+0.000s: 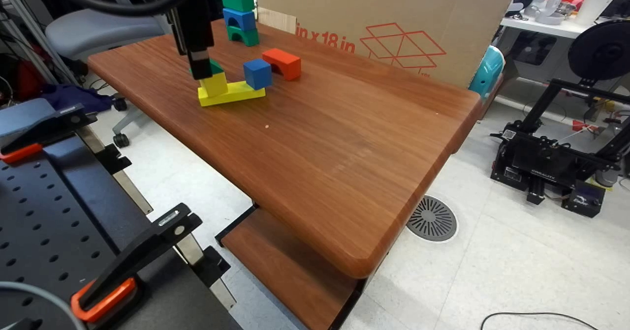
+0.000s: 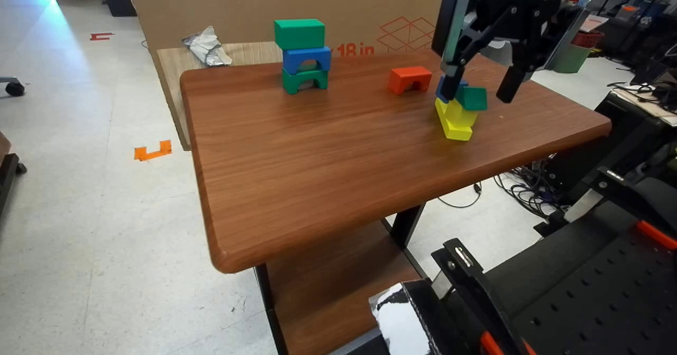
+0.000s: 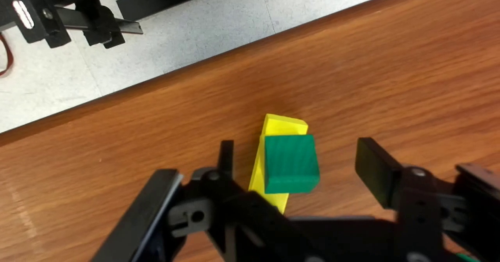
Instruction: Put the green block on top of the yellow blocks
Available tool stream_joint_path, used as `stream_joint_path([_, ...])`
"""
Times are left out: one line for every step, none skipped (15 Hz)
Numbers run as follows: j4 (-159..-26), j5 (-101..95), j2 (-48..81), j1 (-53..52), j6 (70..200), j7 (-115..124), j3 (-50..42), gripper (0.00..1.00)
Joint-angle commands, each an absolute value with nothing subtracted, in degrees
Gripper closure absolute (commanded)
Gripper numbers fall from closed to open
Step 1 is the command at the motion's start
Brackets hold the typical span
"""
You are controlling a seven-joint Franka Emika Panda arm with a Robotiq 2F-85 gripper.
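The small green block (image 2: 473, 99) rests on top of a yellow cube, which stands on a long flat yellow piece; these are the yellow blocks (image 1: 234, 93). In the wrist view the green block (image 3: 291, 162) sits slightly skewed over the yellow blocks (image 3: 285, 126). My gripper (image 2: 480, 85) is open, one finger on each side of the green block with a gap to each. The wrist view also shows the open gripper (image 3: 295, 158) with the green block between its fingers, untouched. In an exterior view a finger hides most of the green block (image 1: 215, 67).
A blue block (image 1: 257, 74) stands at the other end of the flat yellow piece. A red arch block (image 1: 283, 63) is just beyond. A green-blue-green tower (image 2: 300, 34) stands at the table's back. A cardboard box (image 1: 325, 5) stands behind the wooden table (image 1: 315, 163).
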State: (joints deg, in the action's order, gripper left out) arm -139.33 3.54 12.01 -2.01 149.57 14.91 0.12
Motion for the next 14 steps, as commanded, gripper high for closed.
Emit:
stream_joint_path([-141.98, 2.38, 7.78, -2.59, 147.45, 14.77, -0.25, 0.0])
stream_joint_path([-143.52, 1.71, 5.67, -2.79, 147.11, 14.85, -0.29, 0.0])
stream_joint_path([-144.99, 0.26, 3.34, -3.19, 146.42, 15.58, -0.48, 0.0])
stream_joint_path([-146.36, -1.03, 0.87, -3.35, 145.58, 16.03, -0.42, 0.0])
stream_joint_path([-147.22, -2.74, -1.74, -3.4, 142.91, 16.05, -0.13, 0.0])
stream_joint_path([-147.85, -3.97, -4.12, -3.32, 140.75, 16.32, 0.36, 0.0])
stream_joint_path([-147.81, -4.1, -6.41, -3.17, 137.46, 15.27, 1.09, 0.0])
stream_joint_path([-147.55, -3.96, -8.34, -3.12, 134.18, 14.26, 1.72, 0.0])
stream_joint_path([-145.7, -3.15, -2.37, -2.28, 138.96, 14.98, 1.44, 0.0])
stream_joint_path([-146.01, -3.15, -4.68, -2.32, 136.64, 14.87, 1.92, 0.0])
stream_joint_path([-146.29, -3.12, -6.31, -2.39, 135.49, 14.84, 2.21, 0.0])
stream_joint_path([-146.62, -3.11, -7.27, -2.41, 135.0, 14.82, 2.36, 0.0])
stream_joint_path([-146.91, -3.1, -7.64, -2.4, 134.88, 14.79, 2.4, 0.0])
stream_joint_path([-147.09, -3.11, -7.66, -2.4, 134.88, 14.77, 2.4, 0.0])
